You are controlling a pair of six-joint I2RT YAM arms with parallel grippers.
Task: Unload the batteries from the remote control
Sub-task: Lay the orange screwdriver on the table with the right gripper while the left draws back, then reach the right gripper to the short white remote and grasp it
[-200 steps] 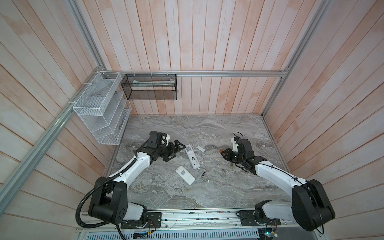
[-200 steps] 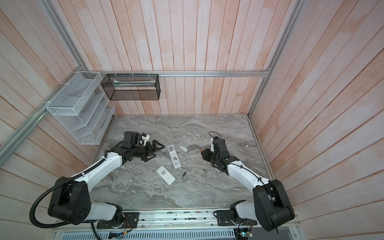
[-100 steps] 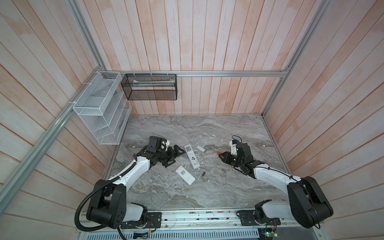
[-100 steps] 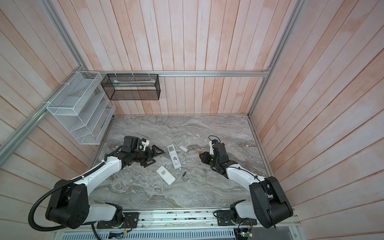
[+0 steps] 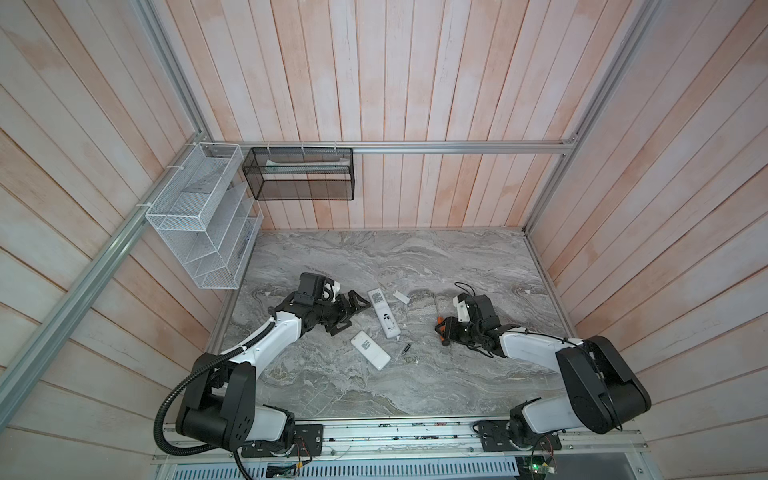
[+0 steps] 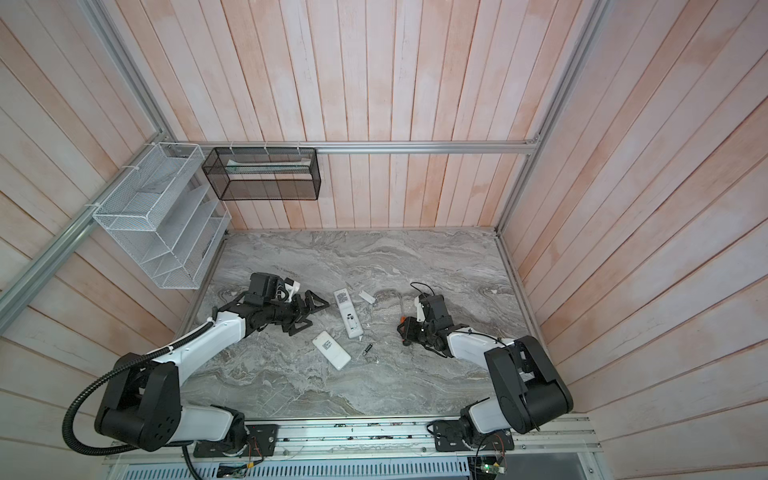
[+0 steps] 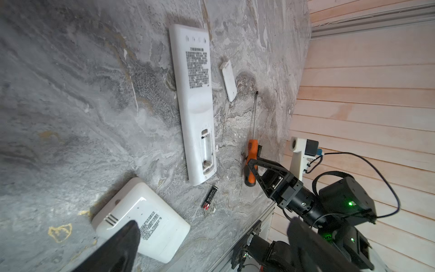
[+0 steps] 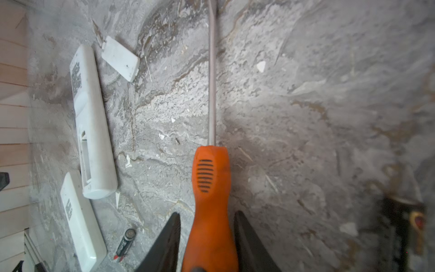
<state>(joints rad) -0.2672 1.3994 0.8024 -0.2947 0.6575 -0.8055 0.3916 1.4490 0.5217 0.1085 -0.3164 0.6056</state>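
Though the task speaks of several, only one battery [image 7: 210,197] shows: a slim black cylinder with white lettering and a red band at one end. It lies loose on the grey marbled worktop [image 7: 70,94], just off the open end of the long white remote [image 7: 195,106] and beside the shorter remote [image 7: 150,221]. The long white remote lies face down with its battery compartment [image 7: 207,150] uncovered; whether a cell sits inside cannot be told. A small white cover [image 7: 228,80] lies apart, near its other end.

The left pincer [image 5: 351,316] is spread wide and holds nothing; one of its blurred fingers [image 7: 117,247] hides a corner of the shorter remote. The right pincer [image 8: 207,213] straddles the orange handle of the screwdriver [image 8: 209,179], which lies flat on the worktop. Its jaws are parted, with a gap beside each fingertip, so the grip is released. In the right wrist view the screwdriver's tip is cut off and its butt is hidden between the fingers.
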